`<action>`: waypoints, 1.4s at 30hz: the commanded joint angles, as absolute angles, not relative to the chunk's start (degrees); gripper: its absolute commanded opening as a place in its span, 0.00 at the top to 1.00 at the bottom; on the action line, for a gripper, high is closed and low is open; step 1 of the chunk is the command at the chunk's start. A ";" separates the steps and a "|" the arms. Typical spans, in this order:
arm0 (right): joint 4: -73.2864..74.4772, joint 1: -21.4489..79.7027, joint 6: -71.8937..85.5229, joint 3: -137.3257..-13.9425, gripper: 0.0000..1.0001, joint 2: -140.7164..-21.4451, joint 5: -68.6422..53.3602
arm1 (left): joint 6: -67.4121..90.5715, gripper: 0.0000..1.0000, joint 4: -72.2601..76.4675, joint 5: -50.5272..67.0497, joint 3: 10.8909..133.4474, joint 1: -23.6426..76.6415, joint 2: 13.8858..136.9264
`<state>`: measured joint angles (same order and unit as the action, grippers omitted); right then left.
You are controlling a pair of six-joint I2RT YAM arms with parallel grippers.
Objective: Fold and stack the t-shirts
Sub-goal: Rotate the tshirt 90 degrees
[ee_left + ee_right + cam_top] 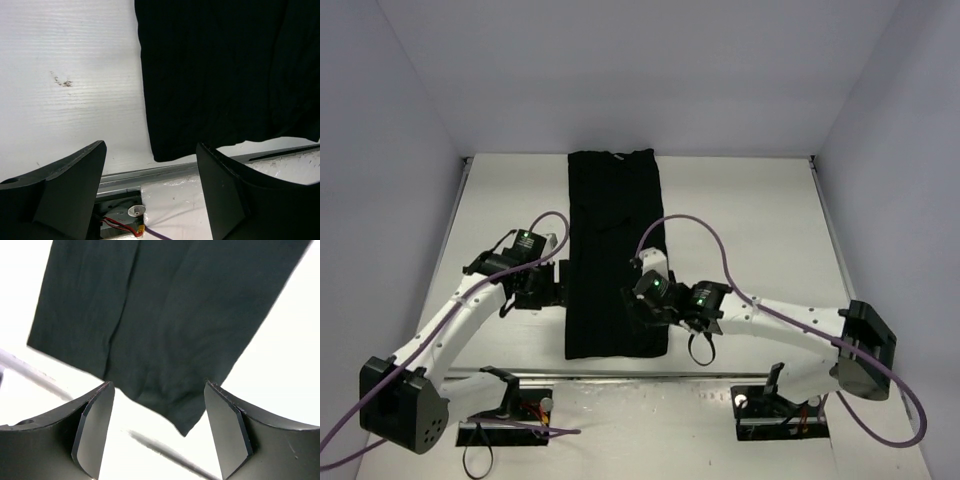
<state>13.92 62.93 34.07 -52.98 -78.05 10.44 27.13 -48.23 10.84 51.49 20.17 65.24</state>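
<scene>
The black t-shirt (615, 250) lies folded lengthwise into a long narrow strip, running from the far edge of the white table to the near edge. My left gripper (542, 295) hovers just left of the strip's lower part, open and holding nothing. In the left wrist view the t-shirt's (215, 75) near left corner shows between the gripper's (151, 150) spread fingers. My right gripper (645, 308) is over the strip's lower right edge, also open. In the right wrist view the t-shirt's (160, 315) near right corner hangs between the gripper's (157, 387) fingers, untouched.
A metal rail (640, 377) runs along the table's near edge, with both arm bases (505, 405) (775, 405) on its near side. Purple cables (695, 225) loop over the arms. White walls close in the table on three sides. A small dark smudge (62, 81) marks the tabletop.
</scene>
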 commanded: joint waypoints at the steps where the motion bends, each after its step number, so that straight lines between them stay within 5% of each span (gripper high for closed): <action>1: 16.96 56.84 33.49 -53.42 0.30 -78.63 15.26 | 29.73 0.30 -44.62 13.61 51.90 21.47 67.15; 14: 11.61 46.52 30.37 -51.83 0.33 -92.10 17.03 | 28.70 0.35 -33.58 7.76 54.69 22.41 86.50; 24: 9.38 40.09 23.85 -56.27 0.33 -100.94 17.05 | 25.63 0.63 -33.39 3.65 66.49 21.69 104.52; 34: 8.92 33.49 14.89 -67.07 0.33 -105.34 15.26 | 22.17 0.63 -34.51 2.30 81.66 20.39 110.79; 42: 11.25 33.57 20.88 -61.23 0.34 -90.82 8.98 | 26.74 0.46 -38.34 8.75 78.82 22.88 91.37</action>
<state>8.99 33.36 17.84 -64.28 -102.00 12.15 23.47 -37.01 4.90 79.91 20.93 106.83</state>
